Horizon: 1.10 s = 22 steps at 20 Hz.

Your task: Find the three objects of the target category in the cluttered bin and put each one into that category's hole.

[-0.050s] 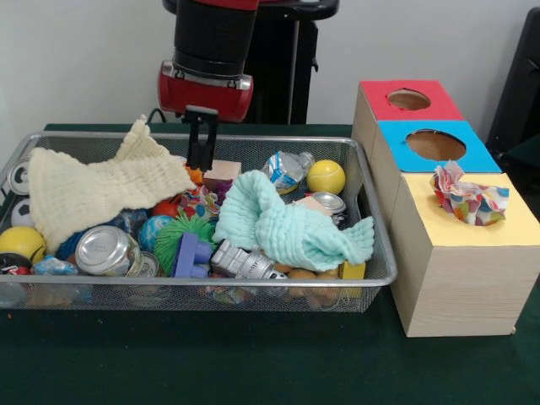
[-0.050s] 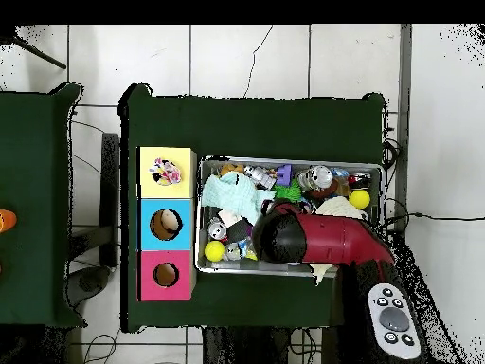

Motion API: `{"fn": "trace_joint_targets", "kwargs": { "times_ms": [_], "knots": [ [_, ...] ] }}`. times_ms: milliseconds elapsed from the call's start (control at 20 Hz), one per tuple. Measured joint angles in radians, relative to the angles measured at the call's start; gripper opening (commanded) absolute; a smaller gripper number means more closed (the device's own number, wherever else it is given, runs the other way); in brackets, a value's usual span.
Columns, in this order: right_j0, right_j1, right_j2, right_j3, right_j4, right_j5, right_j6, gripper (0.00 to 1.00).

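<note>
1. A wire bin point(image 1: 371, 253) sits on a green table, crowded with toys, cans and two cloths.
2. The gripper point(image 1: 201, 143) hangs over the bin's far edge, around 12 o'clock from the bin's centre. Its black fingers look close together with nothing between them, though I cannot tell for certain.
3. The target category is not shown. Candidates include a yellow ball point(image 1: 326, 176) at 2 o'clock, a silver can point(image 1: 107, 251) at 8 o'clock and a crushed water bottle point(image 1: 287, 170) near 1 o'clock.
4. The ball would likely be light and fuzzy, best pinched across its middle. The can looks stiff and slippery.
5. A mint cloth point(image 1: 291, 225) and a cream cloth point(image 1: 93, 190) are soft and may hide things.
6. At 3 o'clock stand three boxes. The yellow box point(image 1: 506, 229) has crumpled paper point(image 1: 469, 196) in its hole. The blue box point(image 1: 477, 156) and red box point(image 1: 445, 103) show open holes.
</note>
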Motion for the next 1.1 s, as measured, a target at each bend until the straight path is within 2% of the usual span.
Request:
{"fn": "trace_joint_targets", "kwargs": {
  "times_ms": [50, 1100],
  "knots": [
    [0.0, 0.005, 0.0, 0.0, 0.0, 0.0, 0.0, 1.0],
    [0.046, 0.076, -0.037, 0.0, 0.0, 0.0, 0.0, 1.0]
  ]
}}
